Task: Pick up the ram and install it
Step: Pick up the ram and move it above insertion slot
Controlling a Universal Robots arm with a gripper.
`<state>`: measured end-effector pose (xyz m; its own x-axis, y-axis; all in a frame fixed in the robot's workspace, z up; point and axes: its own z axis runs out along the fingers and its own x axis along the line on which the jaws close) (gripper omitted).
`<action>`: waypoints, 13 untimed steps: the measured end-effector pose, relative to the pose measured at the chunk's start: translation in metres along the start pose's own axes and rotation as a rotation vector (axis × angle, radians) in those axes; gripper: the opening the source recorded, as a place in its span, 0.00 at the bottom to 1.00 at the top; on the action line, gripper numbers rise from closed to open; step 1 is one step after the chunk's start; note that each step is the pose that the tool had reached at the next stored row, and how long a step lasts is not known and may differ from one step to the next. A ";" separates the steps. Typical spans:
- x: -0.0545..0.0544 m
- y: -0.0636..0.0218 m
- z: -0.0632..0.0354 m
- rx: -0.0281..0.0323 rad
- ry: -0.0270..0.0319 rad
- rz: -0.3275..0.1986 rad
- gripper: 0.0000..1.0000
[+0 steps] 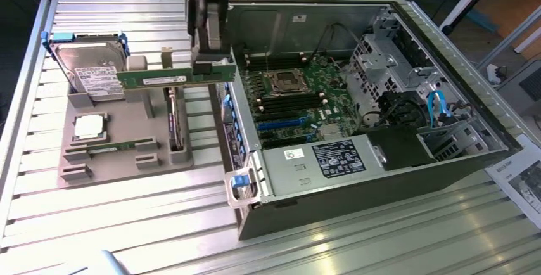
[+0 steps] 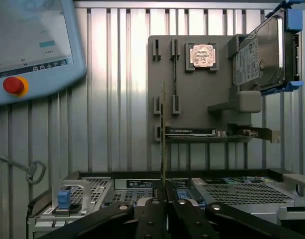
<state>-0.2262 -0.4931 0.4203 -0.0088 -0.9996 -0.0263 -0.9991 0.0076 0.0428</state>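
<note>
The ram (image 1: 169, 77), a long thin green stick, hangs level in the air above the grey holder block (image 1: 127, 161), just outside the open computer case's near wall. My gripper (image 1: 211, 66) is shut on the end of the stick nearest the case. In the wrist view the ram (image 2: 163, 134) shows edge-on as a thin line rising from between my black fingers (image 2: 151, 219). The motherboard (image 1: 296, 101) with its dark memory slots lies inside the case, to the exterior view's right of the stick.
The holder block carries a hard drive (image 1: 89, 66), a square silver processor (image 1: 90, 126), a second green stick (image 1: 118, 146) and an upright dark card (image 1: 173, 129). The open computer case (image 1: 338, 161) lies on the slatted metal table (image 1: 110, 224). A teach pendant (image 2: 33, 45) lies at the near left in the exterior view.
</note>
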 end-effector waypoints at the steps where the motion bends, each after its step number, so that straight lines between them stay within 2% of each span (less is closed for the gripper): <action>1: 0.000 -0.0031 -0.0001 0.0000 -0.0001 0.000 0.12; 5: 0.000 -0.0163 -0.0007 0.0000 0.0000 -0.002 0.12; 7: 0.001 -0.0277 -0.0012 -0.0001 0.0001 -0.004 0.12; 13: 0.001 -0.0533 -0.0023 -0.0002 0.0002 -0.008 0.12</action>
<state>-0.1728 -0.4949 0.4203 -0.0011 -0.9997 -0.0264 -0.9991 0.0000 0.0428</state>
